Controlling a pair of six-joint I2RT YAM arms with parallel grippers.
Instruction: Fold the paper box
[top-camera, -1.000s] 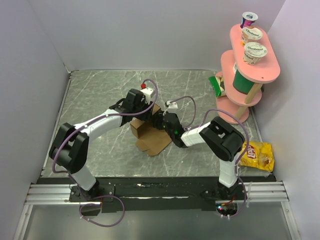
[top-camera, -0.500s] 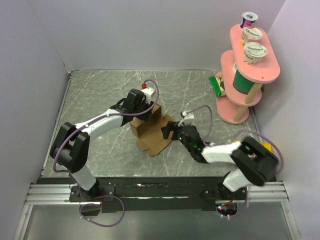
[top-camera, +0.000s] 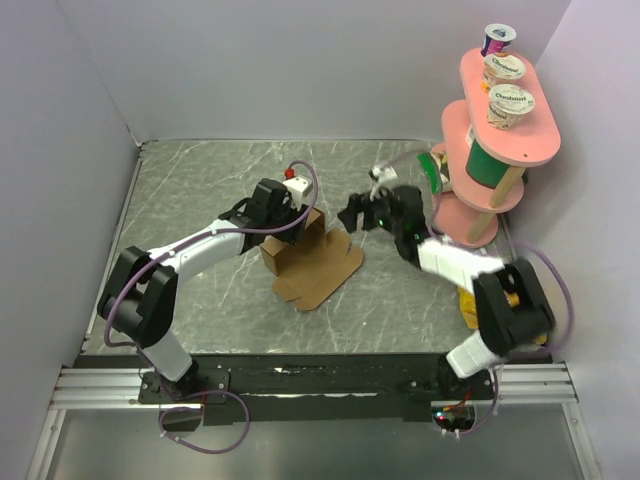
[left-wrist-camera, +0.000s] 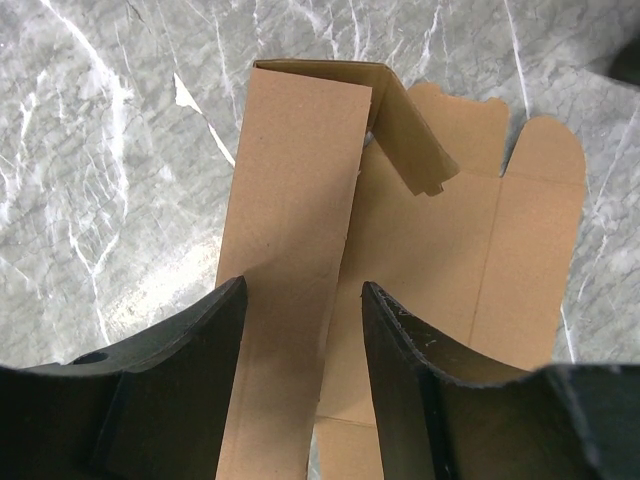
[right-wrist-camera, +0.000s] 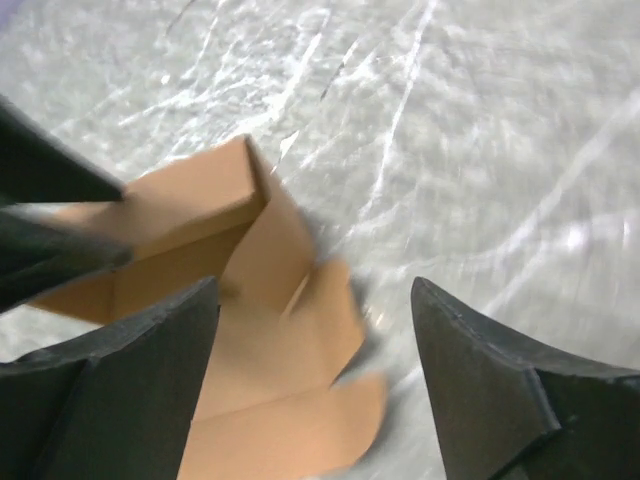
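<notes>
The paper box (top-camera: 322, 268) is a brown cardboard blank lying mostly flat mid-table, with one long side panel (left-wrist-camera: 295, 200) folded upright at its left. My left gripper (top-camera: 285, 222) sits at the top of that panel. In the left wrist view its jaws (left-wrist-camera: 303, 283) straddle the panel, a thin gap showing at the right finger (left-wrist-camera: 420, 380). My right gripper (top-camera: 352, 215) hovers open above the table, just right of the box, with nothing between its fingers. In the blurred right wrist view the box (right-wrist-camera: 260, 350) lies below the gripper (right-wrist-camera: 312, 281) and to its left.
A pink three-tier stand (top-camera: 520, 140) with yoghurt cups and a green roll (top-camera: 490, 165) stands at the back right. A green packet (top-camera: 432, 170) leans at its foot. A yellow chip bag (top-camera: 466, 300) lies behind the right arm. Walls enclose the table.
My right gripper opened, left the box's right flap and swung back and right, up off the table. The flap now lies flat. The left gripper has stayed put.
</notes>
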